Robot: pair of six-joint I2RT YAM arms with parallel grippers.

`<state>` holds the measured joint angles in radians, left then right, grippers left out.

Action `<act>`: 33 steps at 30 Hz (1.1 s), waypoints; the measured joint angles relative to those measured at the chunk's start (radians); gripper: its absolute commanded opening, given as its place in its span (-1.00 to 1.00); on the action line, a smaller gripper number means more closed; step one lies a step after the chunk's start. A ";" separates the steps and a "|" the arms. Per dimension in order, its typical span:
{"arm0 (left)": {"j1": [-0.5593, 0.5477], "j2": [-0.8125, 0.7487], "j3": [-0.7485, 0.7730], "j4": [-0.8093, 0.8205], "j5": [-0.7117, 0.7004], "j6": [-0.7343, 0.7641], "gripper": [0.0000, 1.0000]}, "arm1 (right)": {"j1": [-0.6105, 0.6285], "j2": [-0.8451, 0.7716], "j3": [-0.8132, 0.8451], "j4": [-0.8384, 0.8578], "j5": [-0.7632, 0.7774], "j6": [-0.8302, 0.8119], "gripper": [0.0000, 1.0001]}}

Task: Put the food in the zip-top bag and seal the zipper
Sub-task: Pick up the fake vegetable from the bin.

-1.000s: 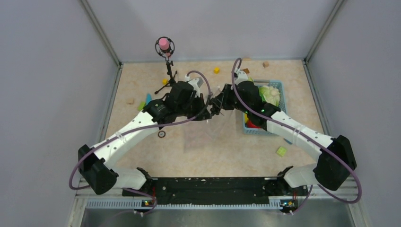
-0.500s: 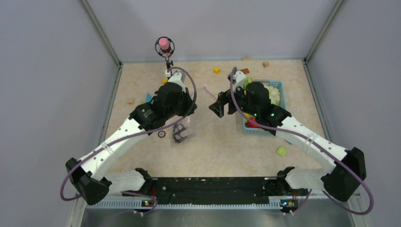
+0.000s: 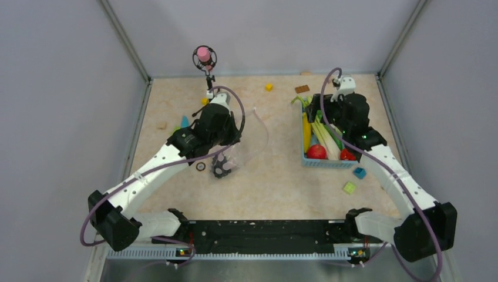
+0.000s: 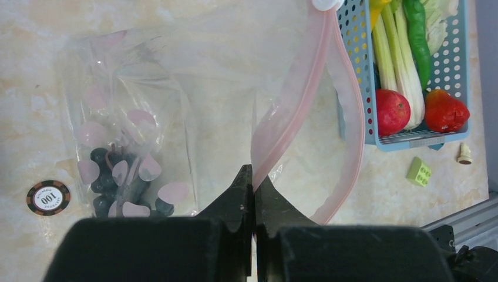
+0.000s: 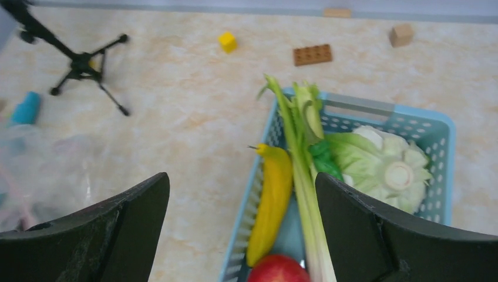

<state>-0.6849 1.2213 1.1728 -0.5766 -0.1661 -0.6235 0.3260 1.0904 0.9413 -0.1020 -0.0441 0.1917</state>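
The clear zip-top bag [image 4: 147,111] hangs from my left gripper [image 4: 253,176], which is shut on one side of its pale pink zipper [image 4: 293,100]. The bag's mouth gapes open, and a dark grape bunch [image 4: 111,188] sits in its bottom [image 3: 222,167]. My right gripper [image 5: 242,176] is open and empty above the light-blue basket [image 5: 364,108]. The basket holds a yellow banana [image 5: 271,200], leafy green stalks [image 5: 299,170], a green pod [image 5: 322,158], a cabbage [image 5: 382,167] and red fruits [image 3: 316,151].
A poker chip [image 3: 201,167] lies beside the bag. Green [image 3: 349,187] and blue [image 3: 359,173] blocks lie near the basket's front. A yellow block [image 3: 268,87] and a brown brick [image 3: 302,89] lie at the back. A microphone on a tripod [image 3: 204,57] stands back left.
My right gripper opened, left the bag's mouth and swung right to above the basket. The grape bunch now lies in the bag, which the left gripper still holds.
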 measured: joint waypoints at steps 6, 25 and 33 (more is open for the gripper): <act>0.016 0.014 -0.015 0.007 0.018 0.004 -1.00 | -0.050 0.232 0.023 -0.012 0.120 -0.124 0.52; 0.025 0.014 -0.039 0.042 0.047 0.007 -1.00 | -0.088 0.640 0.258 -0.118 0.317 -0.242 -0.64; 0.026 0.023 -0.040 0.048 0.063 0.006 -1.00 | -0.088 0.542 0.217 -0.138 0.374 -0.232 -0.71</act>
<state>-0.6590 1.2442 1.1332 -0.5282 -0.1028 -0.6170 0.2379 1.6325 1.1580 -0.2401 0.3298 -0.0402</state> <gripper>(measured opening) 0.016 0.225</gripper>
